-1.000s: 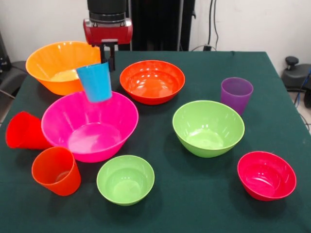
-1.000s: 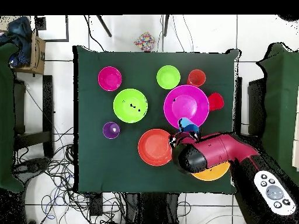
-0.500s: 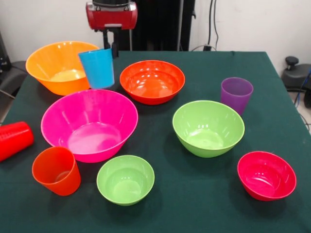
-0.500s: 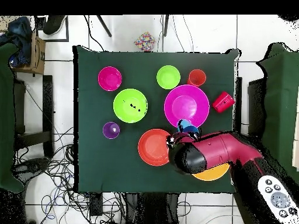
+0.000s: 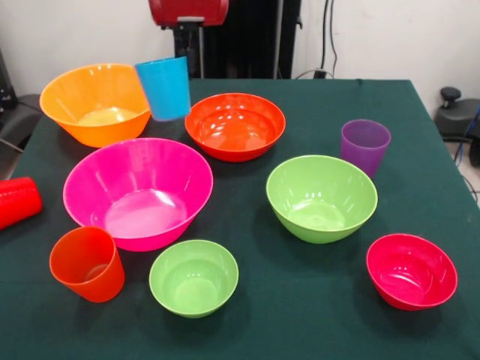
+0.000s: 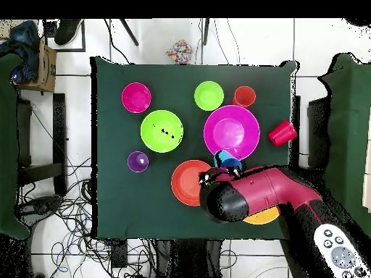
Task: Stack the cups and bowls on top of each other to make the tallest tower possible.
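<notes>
Above the desk (image 5: 420,105) a blue cup (image 5: 165,88) is held lifted and slightly tilted by the gripper (image 5: 182,46), clenched on its rim; the gripper is mostly hidden under the red arm (image 6: 250,195) in the overhead view. Just beside the gripper on one side sits the large orange bowl (image 5: 94,101), partly covered by the arm from overhead; on the other side the shallow red-orange bowl (image 5: 235,124). Below the lifted cup, toward the camera in the front view, the large pink bowl (image 5: 138,191) is seen, apart from the cup. Farther from the gripper: orange cup (image 5: 86,263) upright, small lime green bowl (image 5: 193,277), medium lime green bowl (image 5: 321,196), small crimson bowl (image 5: 411,270), purple cup (image 5: 364,145) upright. Red cup (image 5: 19,201) is lying on its side at the desk edge, well apart from the gripper. Nothing is stacked; every bowl stands separately on the dark green cloth.
</notes>
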Tool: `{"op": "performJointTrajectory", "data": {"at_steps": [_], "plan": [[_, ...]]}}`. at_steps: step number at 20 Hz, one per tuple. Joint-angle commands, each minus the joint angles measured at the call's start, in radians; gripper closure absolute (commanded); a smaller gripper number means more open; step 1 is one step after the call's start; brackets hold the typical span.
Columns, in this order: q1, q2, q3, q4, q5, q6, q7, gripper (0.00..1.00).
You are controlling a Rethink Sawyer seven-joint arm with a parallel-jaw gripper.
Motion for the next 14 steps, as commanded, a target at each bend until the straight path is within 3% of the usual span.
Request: {"op": "performJointTrajectory", "data": {"at_steps": [1, 14], "plan": [[0.086, -0.016, 0.027, 0.113, -0.032, -0.018, -0.068, 1.00], [0.242, 0.008, -0.097, 0.148, -0.128, -0.191, 0.098, 1.00]]}}
